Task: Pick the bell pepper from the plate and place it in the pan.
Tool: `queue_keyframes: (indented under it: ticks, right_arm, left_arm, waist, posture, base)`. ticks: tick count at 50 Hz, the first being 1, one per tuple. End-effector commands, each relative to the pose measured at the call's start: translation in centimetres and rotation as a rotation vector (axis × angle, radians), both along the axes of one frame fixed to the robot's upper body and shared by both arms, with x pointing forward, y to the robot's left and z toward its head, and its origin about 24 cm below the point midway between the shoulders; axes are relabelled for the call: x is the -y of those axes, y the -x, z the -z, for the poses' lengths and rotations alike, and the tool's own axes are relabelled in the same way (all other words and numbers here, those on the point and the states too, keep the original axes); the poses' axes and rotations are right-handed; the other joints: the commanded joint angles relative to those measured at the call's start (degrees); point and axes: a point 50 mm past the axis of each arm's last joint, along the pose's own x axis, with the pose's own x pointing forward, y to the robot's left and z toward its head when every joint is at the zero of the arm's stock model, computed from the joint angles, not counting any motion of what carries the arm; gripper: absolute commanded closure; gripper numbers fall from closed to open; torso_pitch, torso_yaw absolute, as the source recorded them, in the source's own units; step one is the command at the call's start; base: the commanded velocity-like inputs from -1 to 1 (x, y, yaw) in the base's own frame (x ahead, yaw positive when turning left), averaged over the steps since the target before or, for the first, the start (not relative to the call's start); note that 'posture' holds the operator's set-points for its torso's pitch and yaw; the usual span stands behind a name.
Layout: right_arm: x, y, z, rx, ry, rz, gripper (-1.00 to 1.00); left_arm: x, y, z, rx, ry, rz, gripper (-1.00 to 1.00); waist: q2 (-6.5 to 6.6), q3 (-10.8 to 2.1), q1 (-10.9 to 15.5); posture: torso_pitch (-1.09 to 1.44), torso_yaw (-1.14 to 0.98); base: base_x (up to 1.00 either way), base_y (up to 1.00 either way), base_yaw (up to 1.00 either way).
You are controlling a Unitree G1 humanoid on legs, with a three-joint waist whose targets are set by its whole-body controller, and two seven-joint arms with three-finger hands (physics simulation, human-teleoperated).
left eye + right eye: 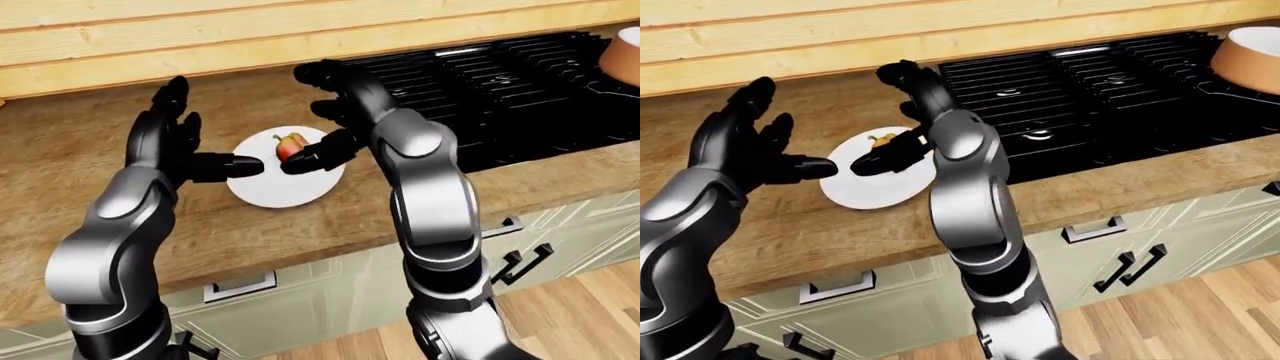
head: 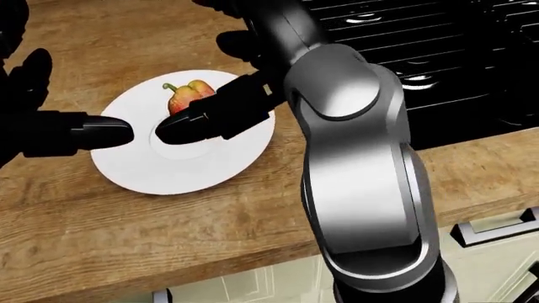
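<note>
Wooden tabletop (image 1: 60, 150) carries the white plate (image 2: 169, 170). Left of it, the left robot hand (image 1: 175, 142) waits spread. Over it, the right robot hand (image 2: 220, 112), fingers apart, reaches the bell pepper (image 2: 187, 95) lying on the plate. Far right of the plate, the pan (image 1: 1250, 56) sits on the stove (image 1: 1090, 90).

Wooden counter (image 1: 60, 150), black stove (image 1: 1090, 82), plank wall (image 1: 200, 37), pale-green cabinets (image 1: 1160, 240), wood floor (image 1: 1200, 315)

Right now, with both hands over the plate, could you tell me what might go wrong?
The right hand is open, one finger beside the small red-orange bell pepper; closing could nudge it across the round white plate instead of gripping it. The tan pan sits far right across the black stove, so a loose grip might drop it on the way.
</note>
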Motion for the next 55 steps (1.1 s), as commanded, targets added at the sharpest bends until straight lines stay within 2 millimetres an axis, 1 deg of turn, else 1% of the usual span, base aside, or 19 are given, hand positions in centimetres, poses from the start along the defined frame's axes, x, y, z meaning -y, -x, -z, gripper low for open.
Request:
queue_keyframes:
  ticks: [1, 2, 3, 4, 9, 13, 21, 35, 46, 55]
  right_arm:
    - [-0.2, 0.5, -1.8, 0.098, -0.005, -0.009, -0.57]
    - [-0.3, 0.5, -1.8, 0.099, -0.003, -0.013, -0.55]
    - [-0.4, 0.5, -1.8, 0.099, -0.003, -0.014, -0.47]
    - [-0.5, 0.5, -1.7, 0.102, 0.005, -0.014, -0.45]
    - [-0.7, 0.4, -1.1, 0.096, 0.007, -0.019, -0.51]
    - [-0.9, 0.2, -0.6, 0.096, 0.031, -0.018, -0.46]
    - [-1.1, -0.4, 0.3, 0.087, 0.043, -0.014, -0.42]
    - [-1.8, -0.9, 0.5, 0.087, 0.052, -0.019, -0.36]
    - [-2.1, -1.4, 0.2, 0.106, 0.087, -0.017, -0.36]
    - [-2.2, -1.7, 0.8, 0.101, 0.118, -0.015, -0.36]
  left_arm:
    - [-0.1, 0.4, -1.7, 0.087, -0.01, -0.006, -1.0]
    - [0.0, 0.4, -1.6, 0.086, -0.007, -0.006, -1.0]
    - [0.1, 0.4, -1.5, 0.085, -0.008, -0.004, -1.0]
    - [0.1, 0.3, -1.4, 0.084, -0.007, -0.001, -1.0]
    - [0.0, 0.3, -1.3, 0.083, -0.008, -0.002, -1.0]
    - [0.0, 0.3, -1.5, 0.084, -0.008, -0.002, -1.0]
    - [0.2, 0.3, -1.7, 0.087, -0.009, 0.004, -1.0]
    - [0.1, 0.4, -1.4, 0.083, -0.008, 0.002, -1.0]
    - [0.1, 0.3, -1.5, 0.084, -0.009, 0.004, -1.0]
    - [0.1, 0.2, -1.5, 0.086, -0.009, 0.004, -1.0]
  waist:
    - [0.28, -1.57, 0.0]
    - [0.31, -1.58, 0.0]
    - [0.33, -1.57, 0.0]
    - [0.35, -1.56, 0.0]
    - [0.4, -1.63, 0.0]
    - [0.45, -1.7, -0.1]
    - [0.55, -1.73, -0.2]
    - [0.73, -1.78, -0.3]
    - [0.8, -1.76, -0.3]
    - [0.77, -1.75, -0.2]
  posture:
    - [0.0, 0.0]
    - [0.0, 0.0]
    - [0.0, 0.0]
    - [0.0, 0.0]
    - [0.0, 0.0]
    - [0.0, 0.0]
    - [0.0, 0.0]
    - [0.0, 0.0]
    - [0.0, 0.0]
    - [0.0, 0.0]
  base:
    - [0.0, 0.0, 0.0]
    - [0.0, 0.0, 0.0]
    - [0.0, 0.0, 0.0]
    - [0.0, 0.0, 0.0]
    - [0.0, 0.0, 0.0]
    - [0.0, 0.0, 0.0]
    - [0.0, 0.0, 0.0]
    - [0.0, 0.0, 0.0]
    - [0.0, 0.0, 0.0]
    - [0.0, 0.0, 0.0]
